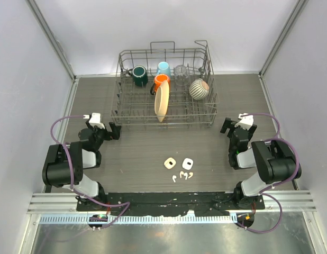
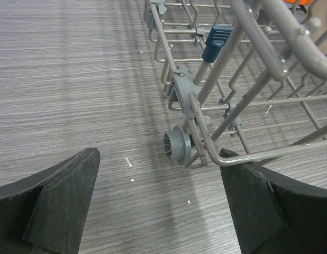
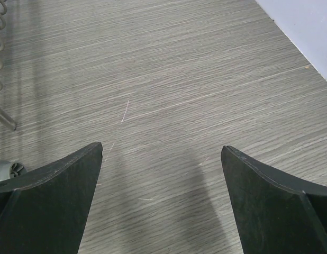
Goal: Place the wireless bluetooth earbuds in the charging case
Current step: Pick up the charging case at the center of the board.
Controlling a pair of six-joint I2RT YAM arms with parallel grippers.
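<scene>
gaping wide, left pincer (image 2: pixel 158 153) and right pincer (image 3: pixel 162 146) hang well apart from the earbuds (image 1: pixel 183 176) between them.

The worktop (image 1: pixel 137 153) is matt grey wood grain, faintly scratched. The dish rack (image 2: pixel 290 41) is smooth grey wire with a plastic wheel (image 2: pixel 176 146). The earbuds (image 1: pixel 183 176) look like white plastic. The right hand's (image 3: pixel 161 153) fingers (image 3: pixel 52 206) are matt black.

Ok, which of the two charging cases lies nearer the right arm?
The whiter case, right of its cream-tinted twin and just beyond the earbuds.
</scene>
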